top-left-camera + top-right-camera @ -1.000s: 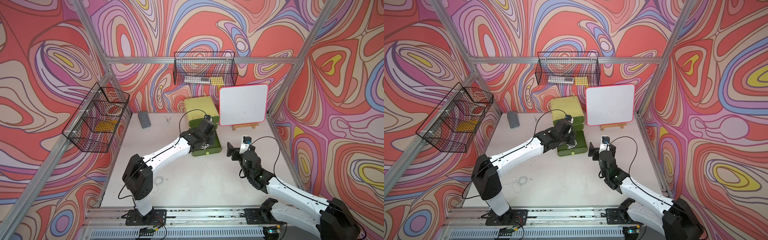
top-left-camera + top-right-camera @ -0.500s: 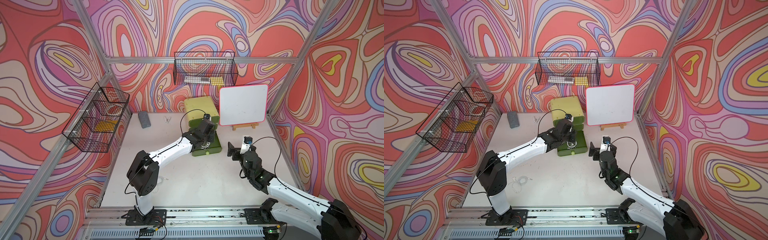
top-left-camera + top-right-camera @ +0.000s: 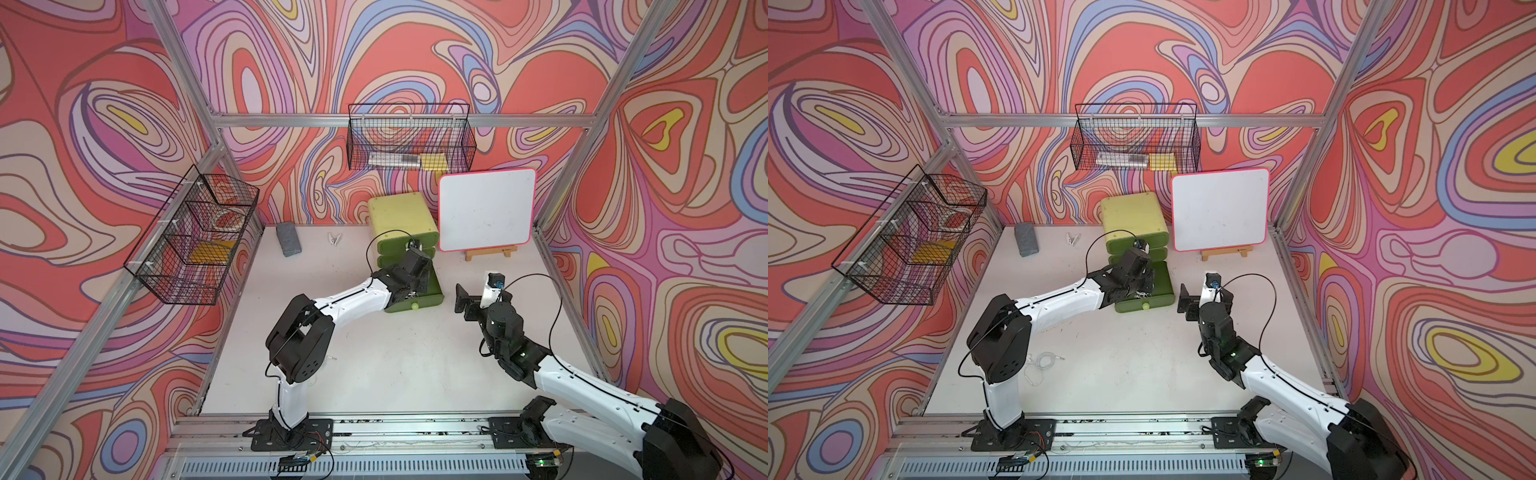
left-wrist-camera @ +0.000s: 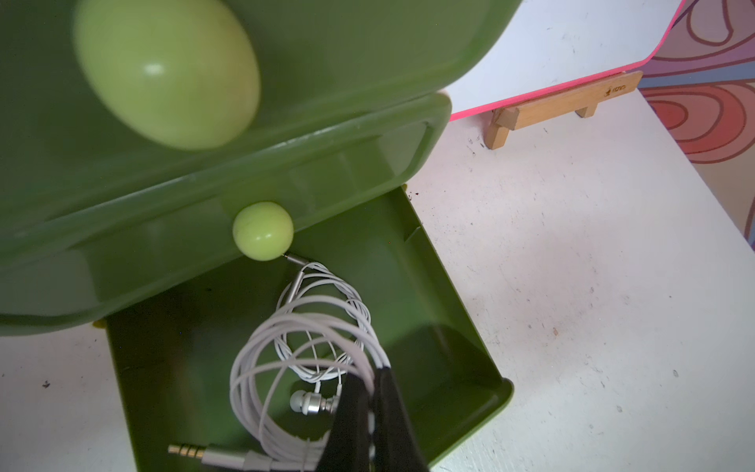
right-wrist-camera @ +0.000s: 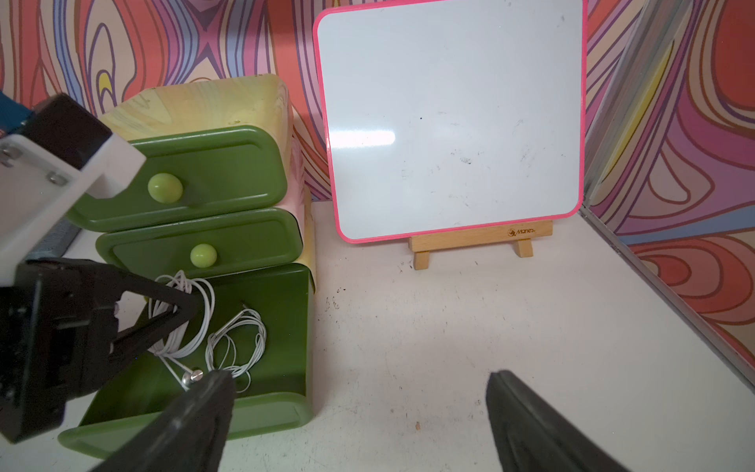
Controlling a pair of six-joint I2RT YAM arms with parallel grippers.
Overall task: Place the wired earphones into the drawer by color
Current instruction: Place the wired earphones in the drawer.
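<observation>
Your left gripper point(image 4: 372, 378) is clamped narrow on a coil of white earphones point(image 4: 302, 339), holding it inside the open bottom drawer point(image 4: 453, 339). A second white bundle point(image 5: 235, 347) lies on the drawer floor just beside the held coil. Your right gripper point(image 5: 359, 378) stands wide with nothing between its fingers, over the table point(image 5: 449, 327) just beside that drawer, and a third white set point(image 3: 1040, 360) lies loose on the table, well apart from the drawer's front.

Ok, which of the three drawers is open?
The bottom drawer: it is pulled out, with white earphones inside. The top drawer and middle drawer are shut.
</observation>
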